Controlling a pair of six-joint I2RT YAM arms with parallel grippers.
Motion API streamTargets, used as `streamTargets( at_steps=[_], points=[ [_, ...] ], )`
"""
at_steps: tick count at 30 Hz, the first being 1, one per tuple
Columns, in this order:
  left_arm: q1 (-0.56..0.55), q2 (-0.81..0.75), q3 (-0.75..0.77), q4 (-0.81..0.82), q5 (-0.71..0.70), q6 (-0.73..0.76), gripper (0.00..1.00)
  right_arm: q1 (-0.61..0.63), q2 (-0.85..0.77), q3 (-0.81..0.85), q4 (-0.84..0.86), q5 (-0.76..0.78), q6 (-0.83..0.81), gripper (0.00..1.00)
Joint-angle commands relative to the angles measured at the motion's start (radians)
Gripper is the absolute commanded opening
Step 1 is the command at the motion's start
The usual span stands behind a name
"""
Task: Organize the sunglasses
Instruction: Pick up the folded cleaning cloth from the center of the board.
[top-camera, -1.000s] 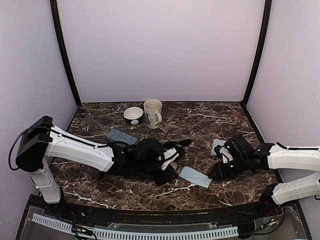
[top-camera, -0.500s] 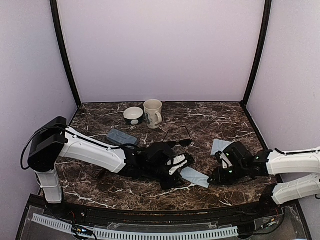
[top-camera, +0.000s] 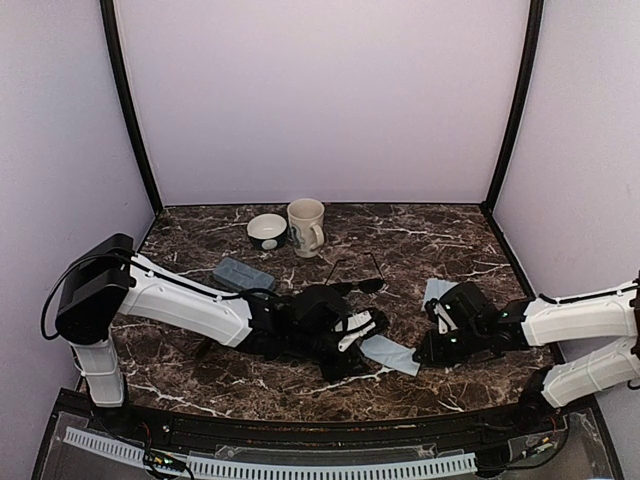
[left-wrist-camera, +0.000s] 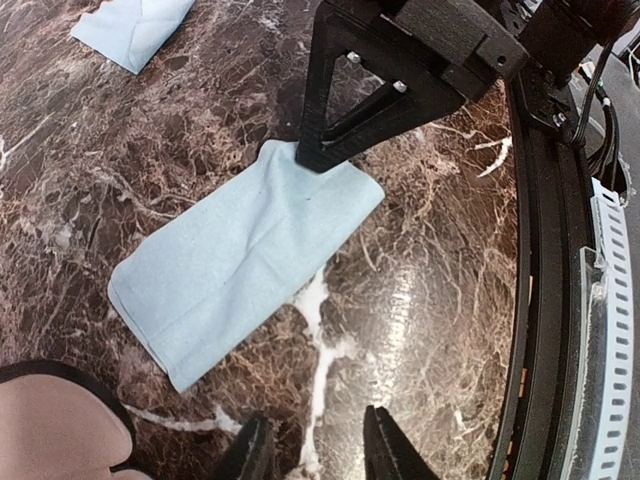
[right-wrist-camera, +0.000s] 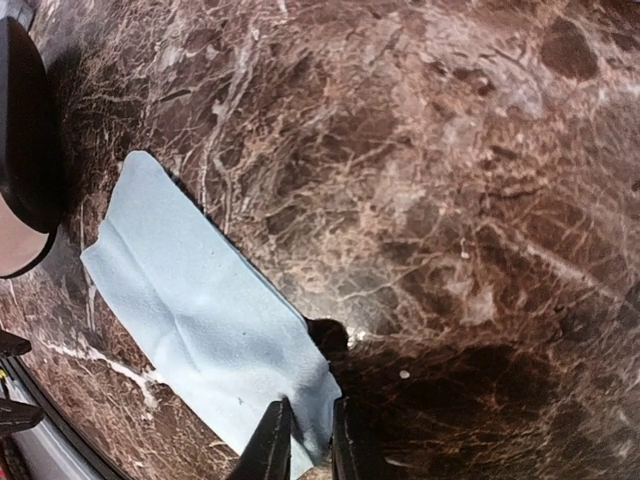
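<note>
Top cam: black thin-framed sunglasses (top-camera: 357, 283) sit on the marble table (top-camera: 430, 240) mid-field, arms unfolded and pointing to the back, just behind both grippers and touching neither. I can't pick out a second, brownish pair in any view. Grey-blue case (top-camera: 243, 272) is left of them, with a cream mug (top-camera: 306, 227) and a small bowl (top-camera: 266, 231) at the back edge.

Only the wrist cams show the jaws up close. Right gripper (right-wrist-camera: 305, 445): fingers down to a narrow slit with the near corner of the light-blue cloth (right-wrist-camera: 200, 310) in it. The cloth is soft, matte and rectangular, lying flat with one crease. Left wrist cam confirms this from the other side, with the black triangular finger tip landing on that cloth's edge.

Left gripper (left-wrist-camera: 318, 455): partly open, bare marble visible between the tips, nothing in them.

A dark-rimmed, pinkish-tan rounded thing (left-wrist-camera: 55, 425) sits just beside the cloth. It is cropped in both wrist views and hidden under the left arm from above, so I can't tell what it is.

A second light-blue cloth (top-camera: 437, 292) lies farther back on the right. The marble is glossy, dark brown with white veins.
</note>
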Motion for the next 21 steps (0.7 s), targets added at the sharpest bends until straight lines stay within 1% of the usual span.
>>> streamTargets(
  at_steps=[1,5,7,10,12,15,19,21],
  points=[
    [-0.005,-0.004,0.007,-0.021,-0.015,0.014,0.31,-0.013,0.024,0.035,-0.009,0.076,-0.032,0.15],
    [-0.005,-0.004,0.007,-0.030,-0.028,0.021,0.31,-0.048,0.048,0.075,-0.035,0.098,-0.083,0.14],
    [-0.006,-0.004,0.006,-0.034,-0.033,0.023,0.31,-0.060,0.065,0.099,-0.053,0.110,-0.108,0.15],
    [-0.005,-0.004,0.008,-0.035,-0.038,0.026,0.31,-0.075,0.083,0.130,-0.082,0.129,-0.134,0.21],
    [-0.006,-0.003,0.007,-0.033,-0.044,0.029,0.31,-0.080,0.081,0.142,-0.103,0.140,-0.140,0.29],
    [-0.004,0.007,0.019,-0.030,-0.048,0.037,0.31,-0.080,0.050,0.139,-0.135,0.147,-0.136,0.38],
    [-0.005,0.037,0.052,-0.031,-0.032,0.050,0.32,-0.080,-0.030,0.101,-0.156,0.120,-0.104,0.41],
    [-0.005,0.055,0.075,-0.040,-0.024,0.066,0.31,-0.079,-0.070,0.071,-0.151,0.090,-0.083,0.38]
  ],
)
